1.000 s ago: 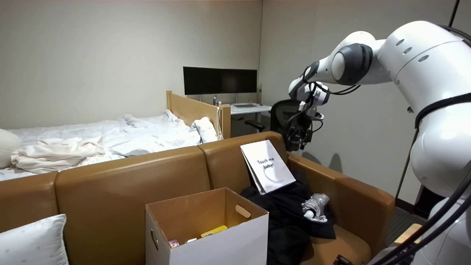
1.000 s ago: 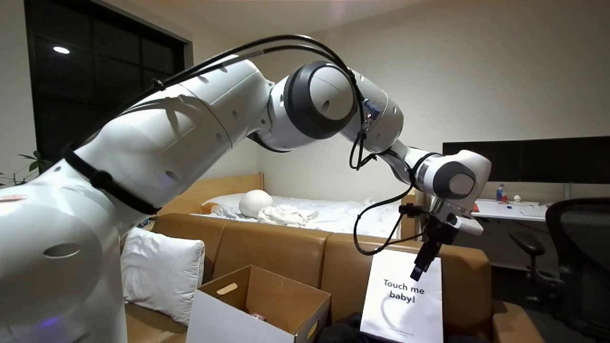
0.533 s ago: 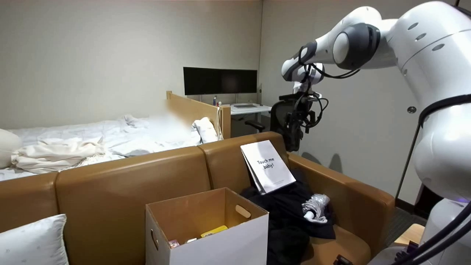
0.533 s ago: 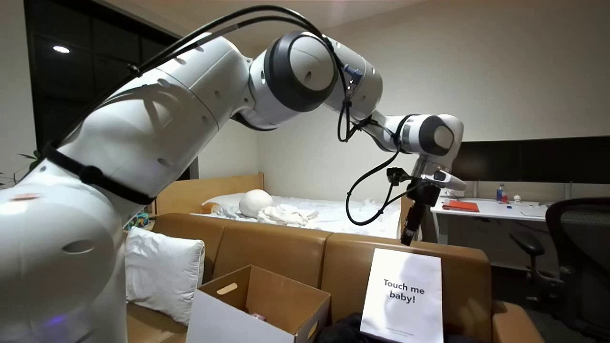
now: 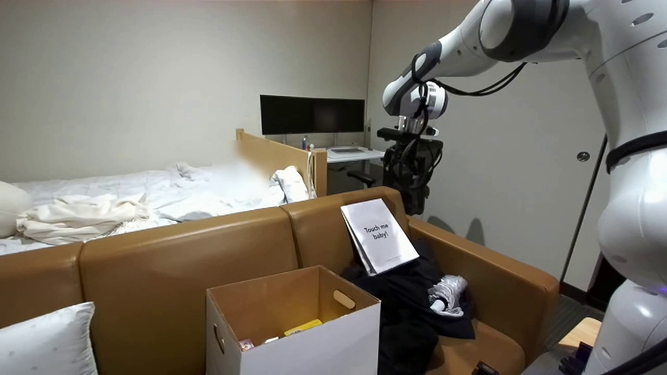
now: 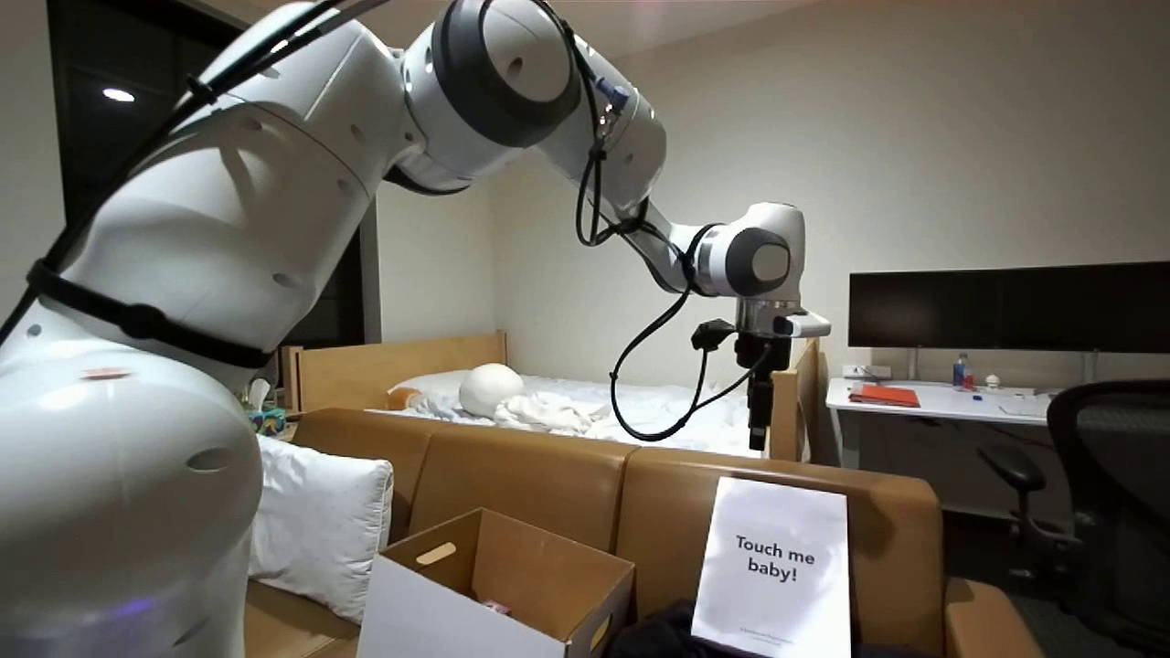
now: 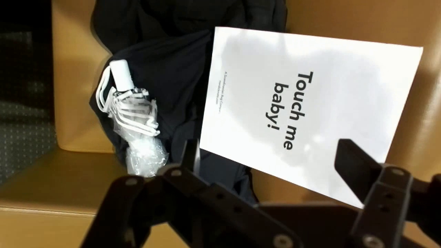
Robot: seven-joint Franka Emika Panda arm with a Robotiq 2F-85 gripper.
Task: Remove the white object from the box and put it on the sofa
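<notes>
One white cord bundle (image 7: 132, 115) lies on black cloth (image 7: 175, 79) on the sofa (image 5: 193, 260), the jaws spread wide above.

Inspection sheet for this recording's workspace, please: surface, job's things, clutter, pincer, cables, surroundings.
Surface: brown sofa, with dark cloth over part of it.
Job's things: open cardboard box, base out of view; small white item inside, mostly hidden; white cord bundle on the cloth, perhaps the object meant.
Clutter: "Touch me baby!" booklet leaning on the backrest; yellow packet in the box; white pillow.
Pincer: open and empty, above the sofa.
Cables: black cables hang in a loop off the arm; no snag seen.
Surroundings: bed, desk, monitor and office chair around the sofa.
</notes>
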